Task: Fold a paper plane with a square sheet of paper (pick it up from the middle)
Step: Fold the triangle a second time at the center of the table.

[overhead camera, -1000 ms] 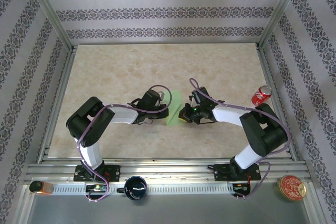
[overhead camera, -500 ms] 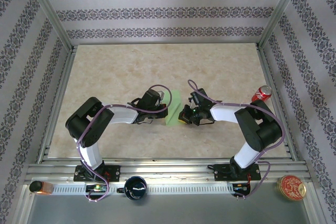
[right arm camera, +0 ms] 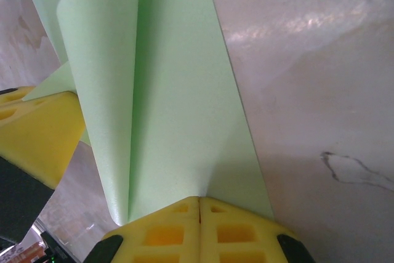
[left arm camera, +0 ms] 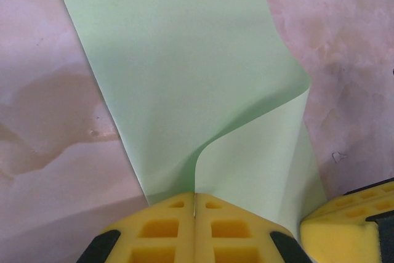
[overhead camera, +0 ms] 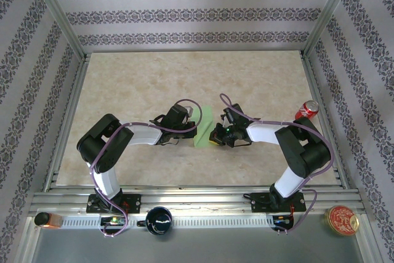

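Table: beige marble-patterned tabletop [overhead camera: 135, 84] inside an aluminium frame, with striped patterned walls on three sides.
Front rail, far left: small orange-and-dark object [overhead camera: 43, 218], too small to identify.
Left arm: black-and-white jointed arm [overhead camera: 117, 140] with a purple cable, reaching from its base at the near edge rightward toward the table's middle.
Front rail, left of centre: dark glossy round cup [overhead camera: 159, 220], seen from above.
Left gripper: yellow-padded two-finger gripper [left arm camera: 194, 206], its pads pressed together with no gap. It nips the paper's edge where the paper curls up into the seam.
Paper: thin light-green paper sheet [overhead camera: 202, 125], near the middle of the table, between the two grippers and pinched by both. From above it reads as a narrow strip. In the left wrist view most of it lies flat on the marble, running away from the pads, while its right part bows up in a soft, uncreased curl.
Right gripper: matching yellow-padded gripper [right arm camera: 200, 209], closed tight on the sheet's opposite edge. A raised rounded fold runs away from its pads, and the left gripper's yellow pad sits just beside it.
Right arm: black-and-white jointed arm [overhead camera: 295, 146], bent leftward toward the sheet.
Can: red metal drink can [overhead camera: 306, 111] by the table's right edge, well apart from the sheet.
Front rail, far right: round red tin [overhead camera: 341, 220] with a pale pattern.
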